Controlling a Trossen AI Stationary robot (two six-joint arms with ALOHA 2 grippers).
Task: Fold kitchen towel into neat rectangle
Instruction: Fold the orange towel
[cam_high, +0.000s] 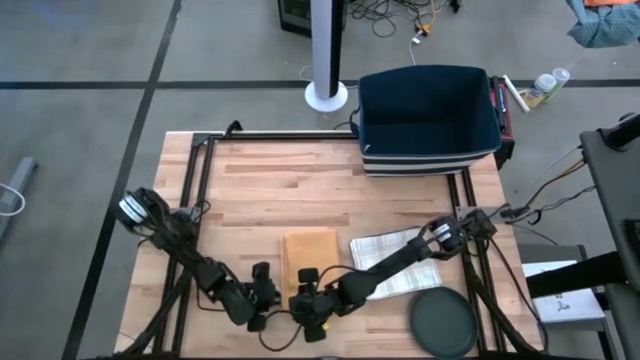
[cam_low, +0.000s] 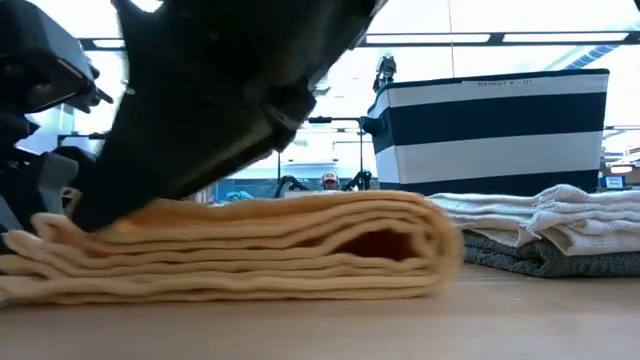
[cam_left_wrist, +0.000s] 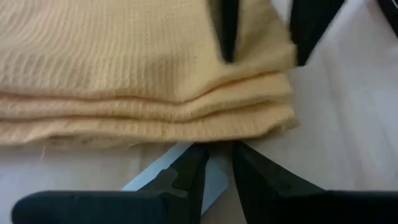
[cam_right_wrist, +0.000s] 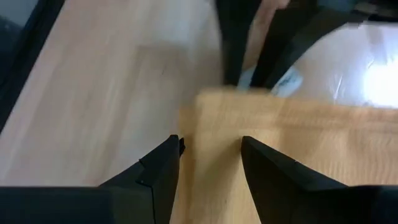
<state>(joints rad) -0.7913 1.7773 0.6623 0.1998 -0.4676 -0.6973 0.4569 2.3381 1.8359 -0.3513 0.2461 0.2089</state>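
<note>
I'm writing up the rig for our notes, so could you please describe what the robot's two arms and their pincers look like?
Both arms are black, slender and jointed, with thin black cables trailing beside them. The left arm carries a pale, whitish band near its shoulder end; the right arm shows a similar light patch near its base. The left pincer and right pincer each have two matte black, wedge-shaped fingers tapering to angular tips.

Grey floor, bright ceiling lights.
A white post (cam_high: 327, 50) stands on the grey floor (cam_high: 80, 60) behind the counter (cam_high: 270, 190), cables (cam_high: 395, 15) beside it; light strips (cam_low: 520, 38) glow overhead.
</note>
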